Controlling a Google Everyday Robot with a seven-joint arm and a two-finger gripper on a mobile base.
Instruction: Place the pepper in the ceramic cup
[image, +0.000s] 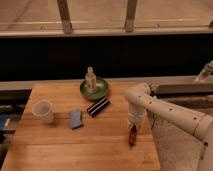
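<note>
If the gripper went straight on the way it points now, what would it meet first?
The pepper. The gripper points straight down near the table's right edge and looks shut on the pepper's upper end. Directly beneath that is the table; nothing else seems to lie in that line.

- A light wooden plank table (60, 150) fills the near left and middle of the scene.
- A round green bowl (103, 91) sits by the table's far edge, around the middle.
- A pale slim bottle (90, 78) stands upright in that bowl.
- A black ribbed rectangular block (98, 106) lies slantwise just on the near side of the bowl.
- A small blue-grey flat pad (76, 118) lies near the block, to its left.
- 2 grey posts (65, 16) rise above the far dark wall (50, 60).
</note>
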